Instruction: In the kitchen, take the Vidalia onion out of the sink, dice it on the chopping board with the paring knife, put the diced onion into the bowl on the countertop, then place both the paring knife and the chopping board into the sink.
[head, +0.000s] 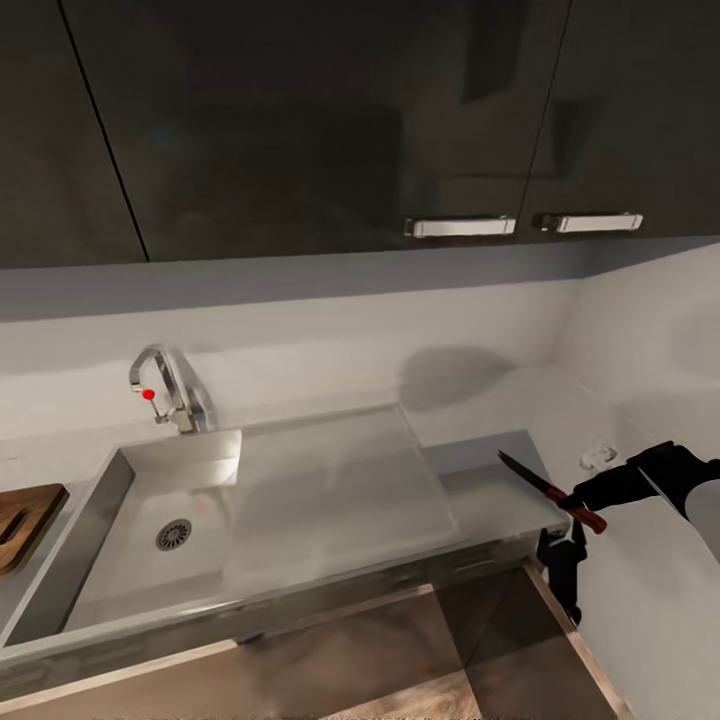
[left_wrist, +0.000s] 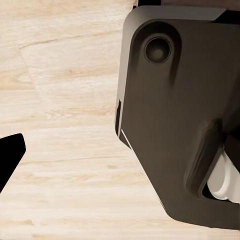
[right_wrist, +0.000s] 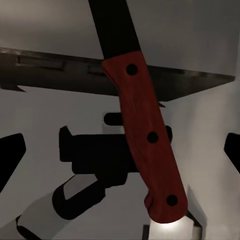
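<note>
Right gripper (head: 592, 505) open around the knife's red handle, right of the sink (head: 150, 520), above the counter (head: 480, 460) edge. Dark blade pointing up and back toward the sink's drainboard (head: 330, 480). In the right wrist view, riveted red handle of the knife (right_wrist: 147, 145) crossing between the gripper's (right_wrist: 125, 160) black fingertips (right_wrist: 10, 155) at the frame edges.

Basin of the sink holding only its round drain (head: 173, 534); chrome tap (head: 168, 388) with red knob standing behind it. Brown cutting board (head: 22, 515) lying on the counter just left of the sink, partly cut off by the frame. Small pile of white diced onion (head: 598, 456) on the counter well right of the sink, just behind the gripper. Dark cabinets (head: 300, 120) with silver handles above the sink.

Left gripper (left_wrist: 10, 155): one black fingertip over pale wood floor (left_wrist: 60, 100), beside a dark robot body part (left_wrist: 185, 115); cannot tell whether spread or pressed together.
</note>
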